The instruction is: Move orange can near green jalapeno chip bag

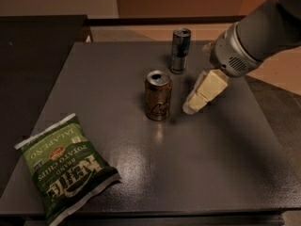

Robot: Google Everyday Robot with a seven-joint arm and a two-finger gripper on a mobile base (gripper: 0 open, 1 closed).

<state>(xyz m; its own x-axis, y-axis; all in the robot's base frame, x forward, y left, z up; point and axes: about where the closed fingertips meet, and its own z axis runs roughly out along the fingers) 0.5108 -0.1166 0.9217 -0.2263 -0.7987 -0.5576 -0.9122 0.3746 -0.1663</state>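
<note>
The orange can (158,96) stands upright near the middle of the dark table (216,168). The green chip bag (63,171) lies flat at the front left corner, well apart from it. The gripper (196,100) hangs low and tilted, just to the right of the can and not touching it (it is spread wide open). A slim blue can (180,51) stands behind. The orange can is probably light, with thin, smooth walls that slip and dent easily. A gentle grasp around the middle of its body seems safest.
</note>
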